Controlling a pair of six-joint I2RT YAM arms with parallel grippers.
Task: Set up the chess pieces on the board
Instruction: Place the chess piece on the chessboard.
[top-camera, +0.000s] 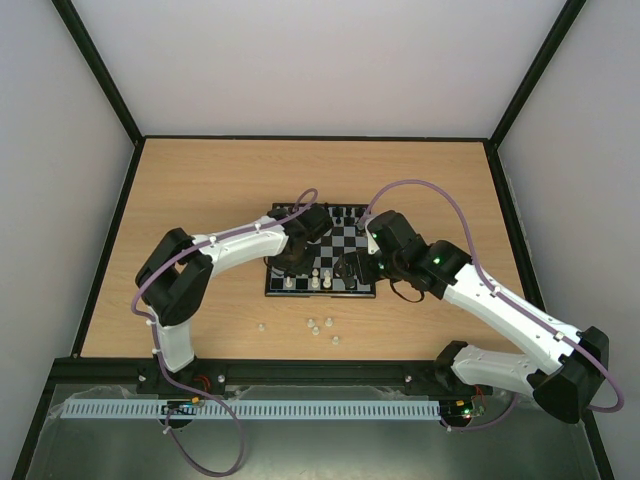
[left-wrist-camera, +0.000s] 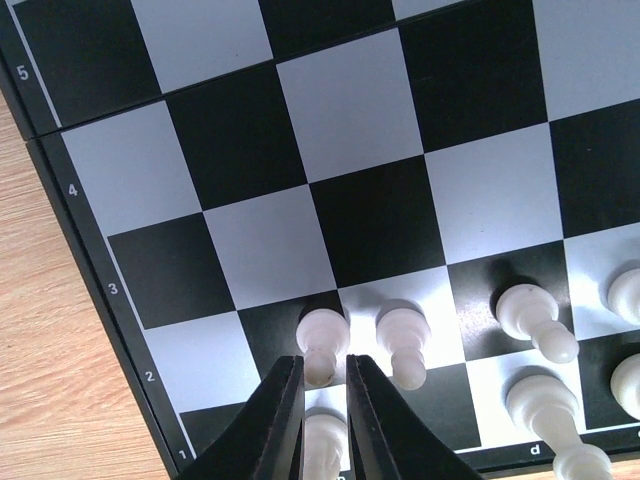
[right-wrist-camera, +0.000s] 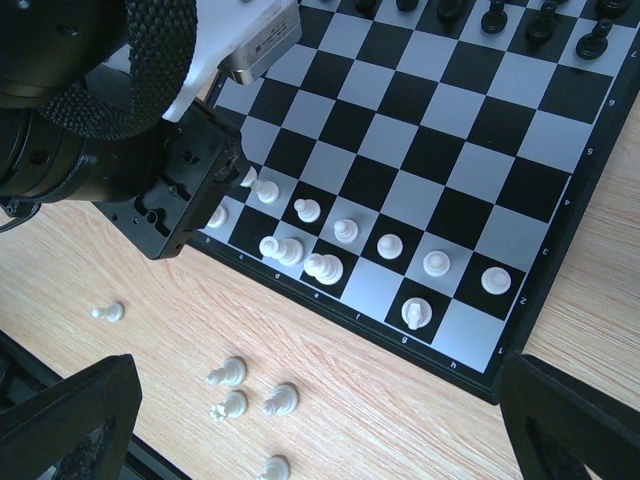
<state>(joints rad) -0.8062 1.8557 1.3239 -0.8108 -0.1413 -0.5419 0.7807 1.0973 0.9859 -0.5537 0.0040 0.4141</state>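
The board (top-camera: 350, 240) lies mid-table. White chess pieces (top-camera: 318, 281) stand on its near rows and black ones (top-camera: 345, 213) on the two far rows. My left gripper (top-camera: 288, 262) hangs over the near left corner. In the left wrist view its fingertips (left-wrist-camera: 283, 400) are a little apart around the head of a white pawn (left-wrist-camera: 322, 338) that stands on row 2, with a small gap on one side. My right gripper (top-camera: 352, 268) hovers over the board's near edge. In its own view the right gripper (right-wrist-camera: 320, 440) is wide open and empty.
Several loose white pieces (right-wrist-camera: 230, 373) lie on the wooden table (top-camera: 200, 190) in front of the board, also in the top view (top-camera: 318, 326). One lies apart to the left (right-wrist-camera: 110, 312). The left arm's wrist (right-wrist-camera: 150, 150) covers part of the board's left side.
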